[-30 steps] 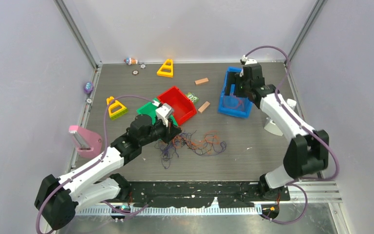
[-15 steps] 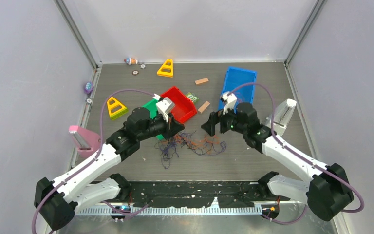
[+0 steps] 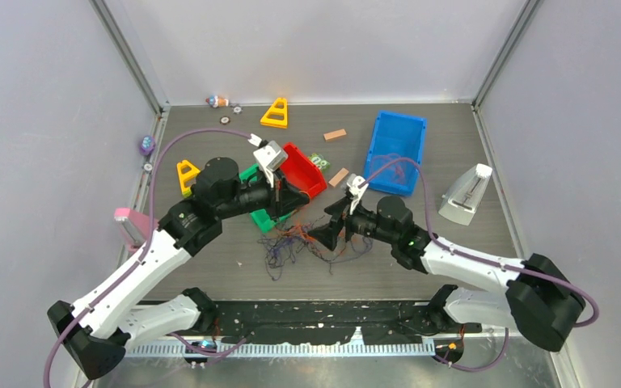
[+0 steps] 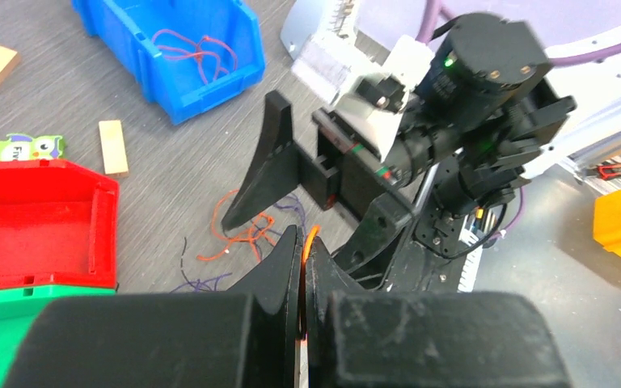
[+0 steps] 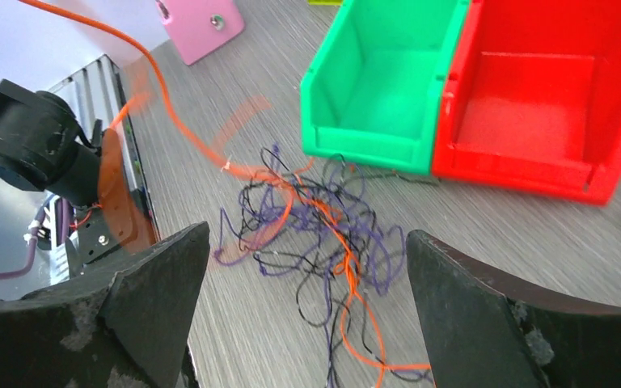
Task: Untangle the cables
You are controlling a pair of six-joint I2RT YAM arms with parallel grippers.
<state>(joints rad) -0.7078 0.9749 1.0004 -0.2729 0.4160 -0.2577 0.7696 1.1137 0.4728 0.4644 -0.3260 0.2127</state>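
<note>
Pulling harder on the orange strand (image 4: pixel 310 236) could drag the whole heap along instead of freeing one thread. The left pincer (image 4: pixel 302 250) is clenched on that strand above the desk (image 3: pixel 226 271), and it runs down into the cables (image 5: pixel 315 218), a loose heap of orange and dark purple-black threads just in front of the green bin (image 5: pixel 372 97) and the red bin (image 5: pixel 534 105). The right pincer (image 5: pixel 307 238) is released, jaws wide, hanging over the heap with the threads between its fingers in its own view. If it closes there it would likely catch several threads at once, the orange one among them, and the two arms would then tighten the loops rather than open them. The strands are thin and could also slip from the fingers or snag on the lip of the green bin. How the threads cross, where any knot sits and how many separate cables there are cannot be made out. The orange strand is blurred close to the right wrist camera, and other strands run off the bottom edge of that view. From above, the heap is too fine to trace, and whether the right fingers touch it is unclear. A few red threads lie in the blue bin (image 4: pixel 170 73).
</note>
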